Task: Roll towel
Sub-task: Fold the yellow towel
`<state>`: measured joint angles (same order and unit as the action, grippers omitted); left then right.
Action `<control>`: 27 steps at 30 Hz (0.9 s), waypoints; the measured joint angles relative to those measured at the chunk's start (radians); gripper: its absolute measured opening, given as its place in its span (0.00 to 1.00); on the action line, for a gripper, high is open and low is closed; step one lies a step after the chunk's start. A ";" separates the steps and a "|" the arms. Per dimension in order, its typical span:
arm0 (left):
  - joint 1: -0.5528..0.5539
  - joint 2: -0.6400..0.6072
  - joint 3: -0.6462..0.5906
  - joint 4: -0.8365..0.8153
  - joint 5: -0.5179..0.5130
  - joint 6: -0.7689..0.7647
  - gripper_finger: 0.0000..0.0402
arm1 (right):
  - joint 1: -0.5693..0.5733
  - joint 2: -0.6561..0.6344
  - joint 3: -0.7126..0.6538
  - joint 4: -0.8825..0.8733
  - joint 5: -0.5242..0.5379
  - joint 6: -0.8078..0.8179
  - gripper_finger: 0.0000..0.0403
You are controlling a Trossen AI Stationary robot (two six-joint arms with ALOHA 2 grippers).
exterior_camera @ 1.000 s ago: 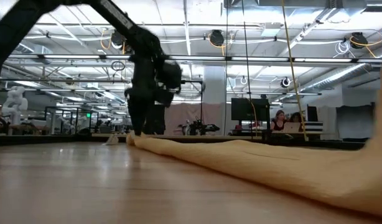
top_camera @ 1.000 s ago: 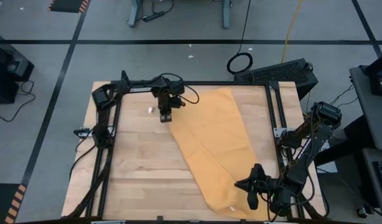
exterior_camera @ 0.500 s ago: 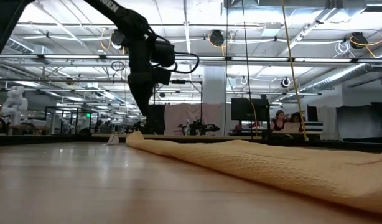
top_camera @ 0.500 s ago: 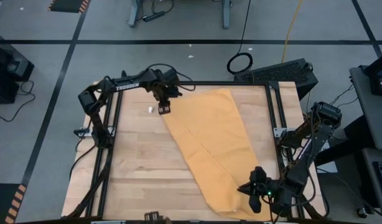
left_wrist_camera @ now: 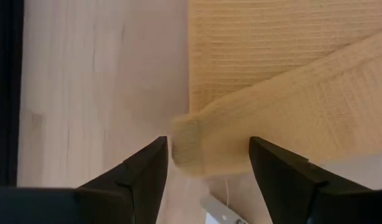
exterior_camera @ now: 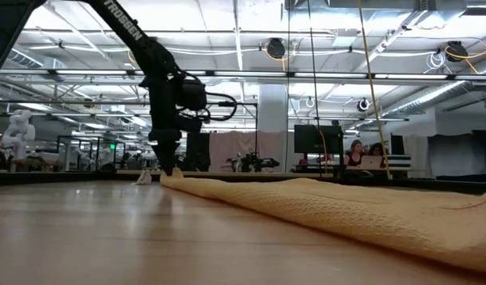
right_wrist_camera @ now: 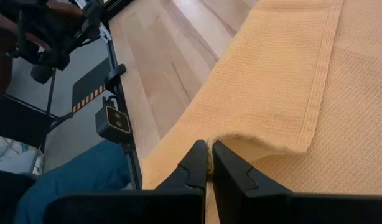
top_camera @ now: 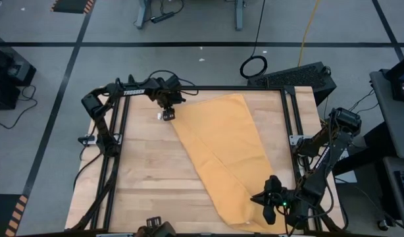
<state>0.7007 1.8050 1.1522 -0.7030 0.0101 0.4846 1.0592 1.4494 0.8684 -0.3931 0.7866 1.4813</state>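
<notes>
You have one mustard-yellow rectangular towel of soft woven fabric on the pale wooden table, lying diagonally from the far centre toward the near right corner, folded lengthwise. Two dark arms are in play. White lettering on the left arm reads "TROSSEN" in the high view; the low view shows all of it too. Your left gripper hovers at the towel's far left corner, its fingers spread apart with the folded corner between them, not clamped. Your right gripper sits at the near right end, fingers together, pinching the towel's edge.
</notes>
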 joint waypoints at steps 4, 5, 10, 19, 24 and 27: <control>-0.002 -0.021 0.005 0.007 -0.009 -0.008 0.57 | 0.000 0.000 0.000 0.000 -0.001 0.023 0.01; -0.006 -0.037 0.005 0.006 -0.012 -0.007 0.57 | 0.000 0.000 0.000 -0.001 -0.001 0.023 0.01; -0.008 -0.083 0.008 0.019 -0.071 0.061 0.57 | 0.000 0.000 0.000 -0.003 -0.001 0.008 0.01; 0.031 -0.029 0.006 0.024 0.018 0.249 0.57 | 0.000 0.000 0.000 -0.003 -0.001 -0.035 0.01; 0.039 0.012 0.007 0.060 0.015 0.285 0.54 | 0.001 0.000 0.000 -0.001 -0.005 -0.058 0.01; 0.039 0.016 0.007 0.055 0.059 0.291 0.40 | 0.003 0.000 0.000 -0.001 -0.023 -0.053 0.01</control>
<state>0.7395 1.8206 1.1595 -0.6482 0.0687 0.7756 1.0622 1.4494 0.8684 -0.3945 0.7637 1.4284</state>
